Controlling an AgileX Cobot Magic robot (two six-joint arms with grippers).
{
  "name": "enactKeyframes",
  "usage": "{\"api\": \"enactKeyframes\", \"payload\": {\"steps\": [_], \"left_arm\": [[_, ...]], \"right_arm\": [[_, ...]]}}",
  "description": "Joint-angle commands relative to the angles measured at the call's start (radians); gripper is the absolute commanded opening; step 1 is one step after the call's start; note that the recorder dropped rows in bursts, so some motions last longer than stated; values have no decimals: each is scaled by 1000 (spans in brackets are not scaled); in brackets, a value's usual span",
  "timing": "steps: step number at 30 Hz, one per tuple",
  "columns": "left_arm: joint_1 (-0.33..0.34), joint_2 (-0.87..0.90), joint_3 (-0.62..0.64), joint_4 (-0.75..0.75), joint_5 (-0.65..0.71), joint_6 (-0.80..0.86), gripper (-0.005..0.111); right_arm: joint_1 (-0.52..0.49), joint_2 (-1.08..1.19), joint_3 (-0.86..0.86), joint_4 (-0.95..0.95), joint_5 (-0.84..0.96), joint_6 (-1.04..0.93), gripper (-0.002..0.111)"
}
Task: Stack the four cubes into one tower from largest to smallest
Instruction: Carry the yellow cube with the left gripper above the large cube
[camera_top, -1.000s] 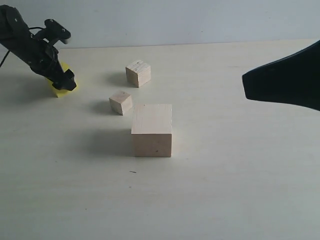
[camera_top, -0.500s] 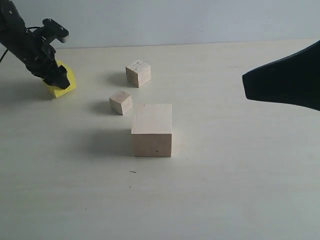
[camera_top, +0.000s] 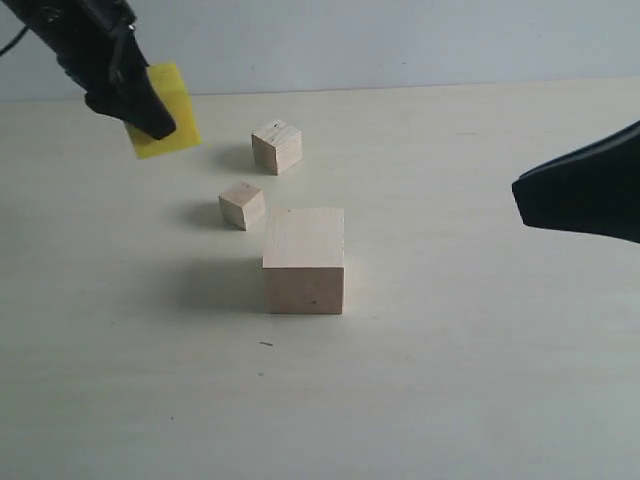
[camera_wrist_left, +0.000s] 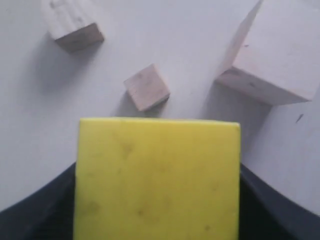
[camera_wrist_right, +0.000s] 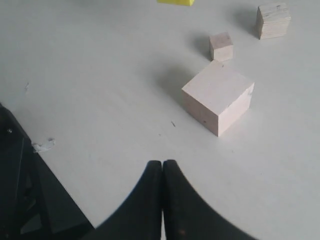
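Clamping yellow cube (camera_top: 178, 105), left pincer (camera_top: 155, 120), cube tilted, airborne

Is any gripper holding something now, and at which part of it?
The left gripper holds the yellow cube by two opposite sides, off the table. The right gripper is shut, empty.

A pale cream table (camera_top: 480, 400) with a smooth matte top fills most of the exterior view. Behind its far edge stands a plain, pale grey-blue wall (camera_top: 420, 40). The light is soft and even, and faint blurred shadows lie leftward on the tabletop. A tiny dark speck (camera_top: 265, 344) marks the near surface, and a small white scrap (camera_wrist_right: 42, 145) shows in the right wrist view
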Motion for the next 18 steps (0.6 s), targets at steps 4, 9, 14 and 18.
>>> {"api": "enactKeyframes", "payload": {"steps": [4, 9, 14, 18], "left_arm": [[-247, -10, -1, 49, 10, 1, 0], [-350, -8, -1, 120, 10, 1, 0], [-373, 14, -1, 127, 10, 1, 0], [-373, 46, -1, 118, 6, 1, 0]], "right_arm": [[0, -3, 3, -34, 41, -11, 0], [0, -3, 3, -34, 68, -4, 0], [0, -3, 3, -34, 93, -4, 0], [0, -3, 3, -34, 94, -4, 0]]}}
